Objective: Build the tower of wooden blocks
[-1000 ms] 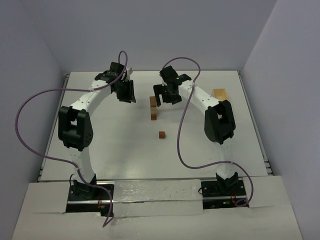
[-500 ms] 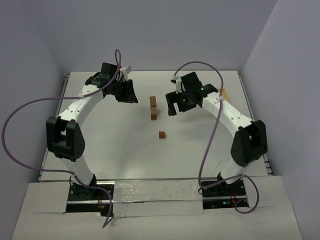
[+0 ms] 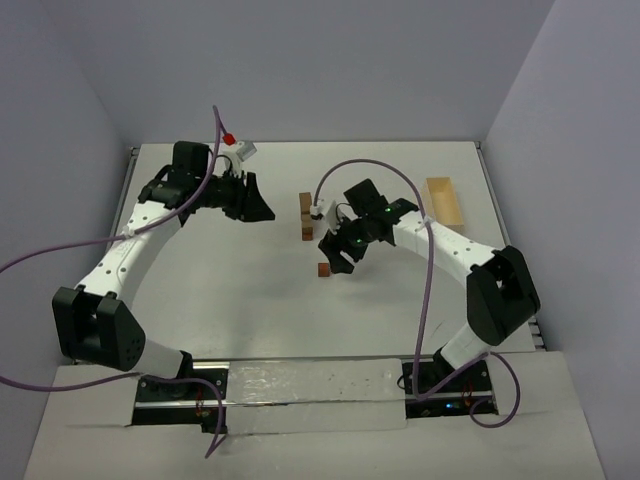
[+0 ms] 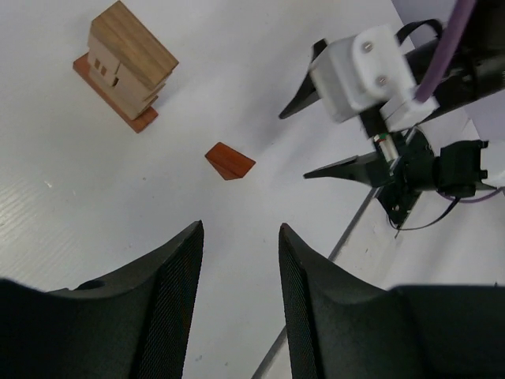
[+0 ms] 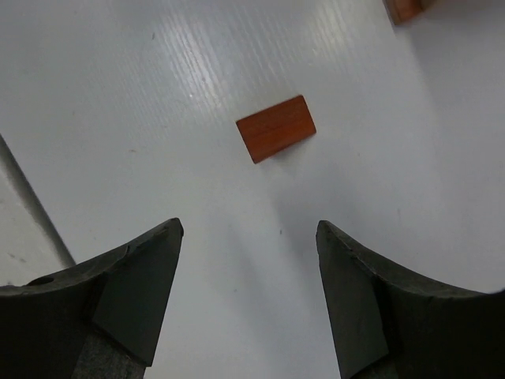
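Below right gripper (image 5: 248, 230), reddish block (image 5: 276, 128)

The top camera sits above and behind the 2 arm bases and looks down on the whole table (image 3: 250, 290) from far away. The left wrist camera looks out past the left gripper (image 4: 240, 233), slanted across the surface. The right wrist camera looks almost straight down past the right gripper (image 5: 248, 225), very near the surface. All 3 views share the loose red block (image 3: 324, 270). The tower (image 3: 306, 217) stands in the top and left wrist views.
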Motion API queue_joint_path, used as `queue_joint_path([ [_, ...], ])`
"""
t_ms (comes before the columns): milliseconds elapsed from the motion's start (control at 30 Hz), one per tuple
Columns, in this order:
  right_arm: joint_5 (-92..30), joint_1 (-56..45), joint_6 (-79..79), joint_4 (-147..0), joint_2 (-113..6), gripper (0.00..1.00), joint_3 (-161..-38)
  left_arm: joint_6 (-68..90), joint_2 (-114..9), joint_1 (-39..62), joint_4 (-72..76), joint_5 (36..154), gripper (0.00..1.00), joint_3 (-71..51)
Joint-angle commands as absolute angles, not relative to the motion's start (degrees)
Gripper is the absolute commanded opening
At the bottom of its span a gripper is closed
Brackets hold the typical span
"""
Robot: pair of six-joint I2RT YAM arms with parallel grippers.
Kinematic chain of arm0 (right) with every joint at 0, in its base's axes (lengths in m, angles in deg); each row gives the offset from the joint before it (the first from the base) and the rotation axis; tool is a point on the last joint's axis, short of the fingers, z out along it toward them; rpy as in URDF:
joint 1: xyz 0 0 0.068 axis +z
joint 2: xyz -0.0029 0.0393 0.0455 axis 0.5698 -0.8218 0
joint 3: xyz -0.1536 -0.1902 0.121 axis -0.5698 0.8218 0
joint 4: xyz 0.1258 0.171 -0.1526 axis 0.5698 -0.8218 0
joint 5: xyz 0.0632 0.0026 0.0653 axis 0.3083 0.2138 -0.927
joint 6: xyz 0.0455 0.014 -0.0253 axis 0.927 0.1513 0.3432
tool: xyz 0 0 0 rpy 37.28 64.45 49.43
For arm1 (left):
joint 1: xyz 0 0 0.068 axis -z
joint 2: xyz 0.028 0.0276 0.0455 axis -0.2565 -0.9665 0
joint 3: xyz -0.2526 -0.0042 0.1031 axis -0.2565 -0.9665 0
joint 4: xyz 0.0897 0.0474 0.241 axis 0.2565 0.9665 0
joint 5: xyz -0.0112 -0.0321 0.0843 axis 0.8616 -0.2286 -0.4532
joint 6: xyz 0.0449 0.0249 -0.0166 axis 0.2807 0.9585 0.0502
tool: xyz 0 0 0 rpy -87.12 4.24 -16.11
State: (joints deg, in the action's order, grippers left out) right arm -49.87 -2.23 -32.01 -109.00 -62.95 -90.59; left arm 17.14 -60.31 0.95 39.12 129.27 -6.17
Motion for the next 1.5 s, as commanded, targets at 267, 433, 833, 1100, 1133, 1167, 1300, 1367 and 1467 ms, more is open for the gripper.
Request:
queue_joint_path([
  [267, -41.8, 4.3, -45.6, -100.8, -71.8, 0.76, -92.7, 26.1, -56.9, 0.9, 40.6, 135.0, 0.48, -8.1],
  [433, -39.4, 5.5, -46.7, -98.4, -74.1, 0.72, -93.1, 26.4, -57.2, 0.9, 41.0, 133.7, 0.47, -8.4],
  [833, -36.9, 7.8, -48.4, -95.4, -75.0, 0.43, -89.9, 25.7, -56.9, 0.9, 39.9, 130.1, 0.45, -9.2],
  [1100, -35.8, 8.7, -48.5, -96.8, -74.2, 0.16, -88.0, 25.2, -57.1, 0.8, 39.3, 129.4, 0.43, -8.9],
  [1133, -35.9, 8.7, -48.3, -97.4, -73.9, 0.1, -88.0, 25.0, -57.1, 0.8, 39.1, 129.2, 0.43, -8.9],
  [1167, -36.0, 8.8, -47.8, -97.5, -73.3, 0.05, -87.9, 24.8, -57.0, 0.8, 38.8, 129.0, 0.42, -9.0],
  [1300, -37.9, 8.6, -43.7, -97.7, -67.0, 0.0, -85.9, 23.4, -55.9, 0.8, 36.1, 128.1, 0.37, -10.4],
  [1367, -39.5, 8.6, -41.4, -98.0, -64.2, 0.0, -85.1, 23.3, -55.7, 0.8, 35.3, 128.2, 0.35, -10.8],
  [1467, -43.1, 8.0, -36.5, -99.0, -60.2, 0.0, -84.7, 21.7, -55.5, 0.8, 34.5, 128.7, 0.35, -11.4],
])
